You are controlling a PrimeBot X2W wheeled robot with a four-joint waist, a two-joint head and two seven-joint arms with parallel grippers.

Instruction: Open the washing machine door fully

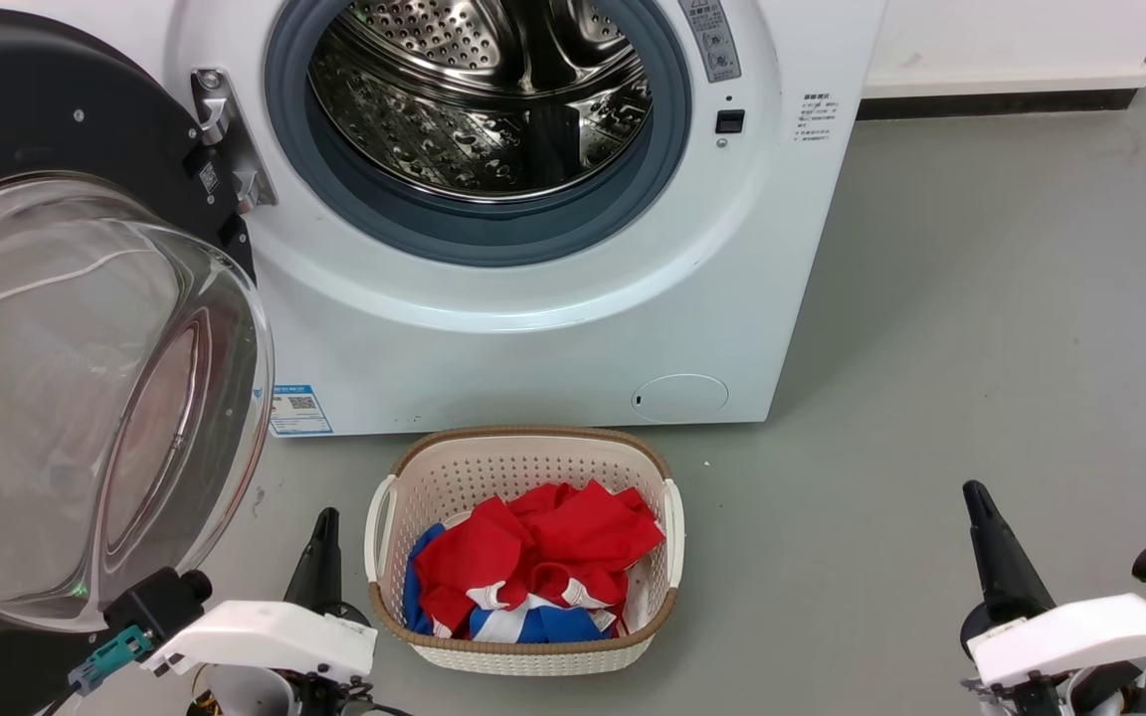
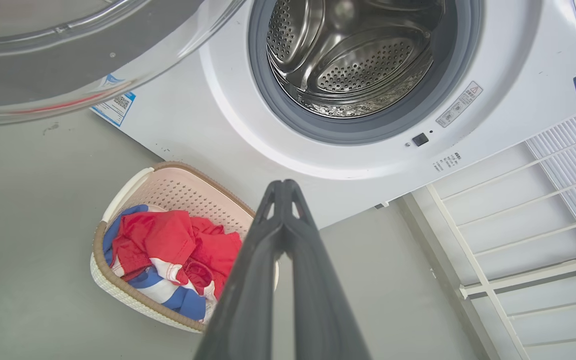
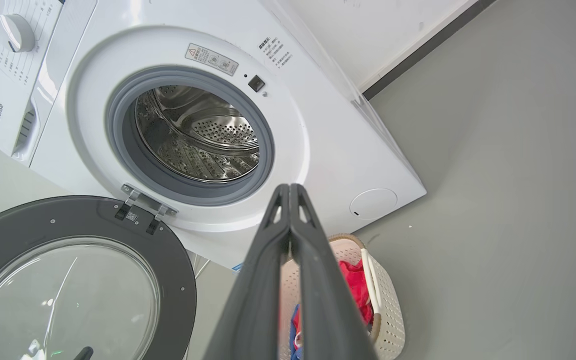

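The white washing machine [image 1: 553, 328] stands ahead with its steel drum [image 1: 483, 89] exposed. Its door [image 1: 86, 398] is swung wide to the left on its hinge [image 1: 225, 139], the glass bowl bulging toward me. In the right wrist view the door [image 3: 68, 280] lies flat open beside the machine [image 3: 318, 140]. My left gripper [image 1: 327, 517] is shut, low at the lower left, just right of the door's glass and touching nothing. My right gripper [image 1: 974, 492] is shut at the lower right, well clear of the machine. In each wrist view the gripper [image 2: 283, 184] [image 3: 288, 187] is shut on nothing.
A beige laundry basket [image 1: 523, 452] with red, blue and white clothes [image 1: 533, 557] sits on the grey floor right in front of the machine, between my grippers. A white wire rack [image 2: 543, 210] stands beside the machine in the left wrist view. Open floor [image 1: 1011, 298] lies to the right.
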